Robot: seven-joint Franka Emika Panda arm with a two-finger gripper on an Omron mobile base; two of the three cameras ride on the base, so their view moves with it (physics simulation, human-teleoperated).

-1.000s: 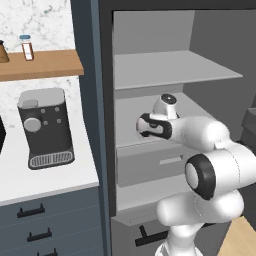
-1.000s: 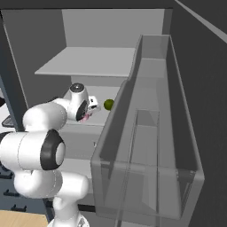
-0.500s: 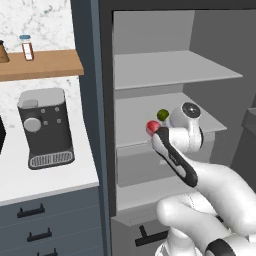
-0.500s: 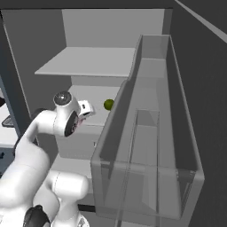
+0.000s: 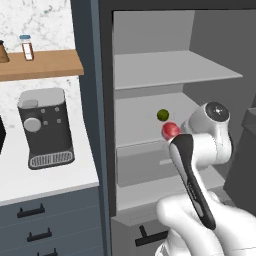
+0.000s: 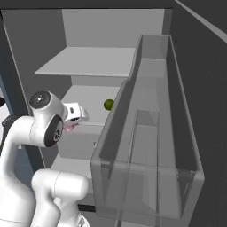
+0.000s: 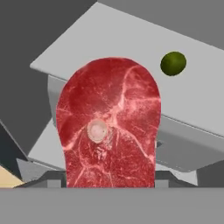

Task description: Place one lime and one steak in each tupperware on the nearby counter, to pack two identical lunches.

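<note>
steak (image 7: 109,127) in jaws, fridge-side

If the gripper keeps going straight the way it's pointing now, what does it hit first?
Most likely the fridge shelf. The gripper, shut on the steak, points into the open fridge, roughly at that shelf's front edge. The lime lies further back and off to one side. Depth is hard to judge.

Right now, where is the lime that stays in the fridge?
The lime lies on the middle fridge shelf, toward the back, just behind and left of the steak in the gripper. In the hand view it sits upper right of the steak.
</note>
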